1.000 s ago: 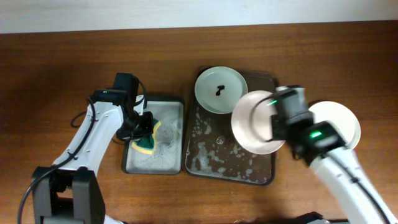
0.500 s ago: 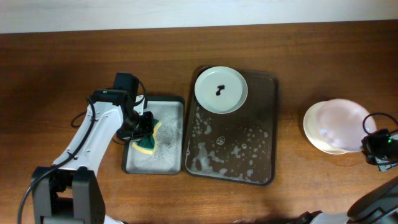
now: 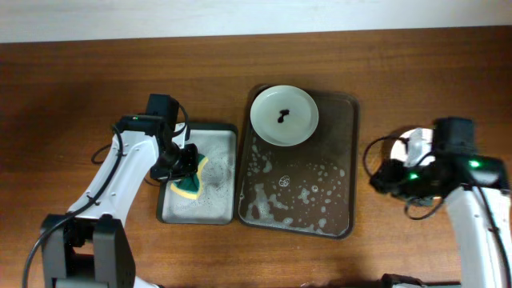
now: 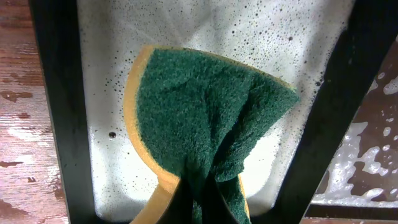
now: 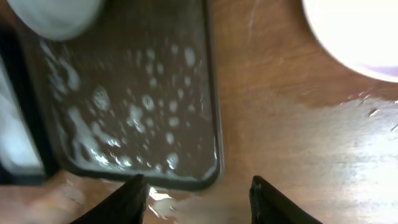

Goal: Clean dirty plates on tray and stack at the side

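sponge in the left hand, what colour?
The sponge has a dark green scouring face over a yellow foam layer. The left wrist view shows it best.

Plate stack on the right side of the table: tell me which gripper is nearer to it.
Right. The right gripper hovers open beside the plate stack, by the brown tray's edge. The left gripper is beyond that tray, over the grey tray, holding the sponge.
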Motion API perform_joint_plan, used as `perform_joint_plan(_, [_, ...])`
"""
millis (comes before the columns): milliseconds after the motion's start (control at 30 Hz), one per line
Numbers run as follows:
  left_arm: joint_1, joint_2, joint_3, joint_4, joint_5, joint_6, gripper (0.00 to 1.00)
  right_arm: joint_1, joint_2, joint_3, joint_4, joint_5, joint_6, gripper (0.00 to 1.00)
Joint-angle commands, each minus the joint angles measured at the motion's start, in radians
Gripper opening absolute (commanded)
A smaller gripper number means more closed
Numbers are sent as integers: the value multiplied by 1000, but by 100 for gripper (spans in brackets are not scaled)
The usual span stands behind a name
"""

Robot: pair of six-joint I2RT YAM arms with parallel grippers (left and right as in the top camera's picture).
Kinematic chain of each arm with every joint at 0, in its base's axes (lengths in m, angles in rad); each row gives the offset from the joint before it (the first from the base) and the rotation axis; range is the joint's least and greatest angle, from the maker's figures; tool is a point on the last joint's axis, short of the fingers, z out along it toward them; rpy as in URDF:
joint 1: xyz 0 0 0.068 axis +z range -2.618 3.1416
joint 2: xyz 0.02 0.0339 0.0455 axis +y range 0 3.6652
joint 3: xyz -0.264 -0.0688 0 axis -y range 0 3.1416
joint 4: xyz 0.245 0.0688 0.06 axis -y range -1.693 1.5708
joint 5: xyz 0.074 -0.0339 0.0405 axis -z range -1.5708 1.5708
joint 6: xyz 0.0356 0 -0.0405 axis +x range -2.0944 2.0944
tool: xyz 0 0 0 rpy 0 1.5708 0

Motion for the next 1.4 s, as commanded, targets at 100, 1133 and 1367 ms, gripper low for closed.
perform_joint_plan(100, [1, -7, 2, -1, 14, 16, 0, 114, 121, -242, 247, 97, 61, 38])
perform_joint_plan(1133, [1, -7, 2, -13, 14, 16, 0, 134, 254, -370, 525, 322, -262, 7])
perform_joint_plan(1367, [1, -7, 2, -12, 14, 16, 0, 135, 135, -15, 250, 158, -240, 48])
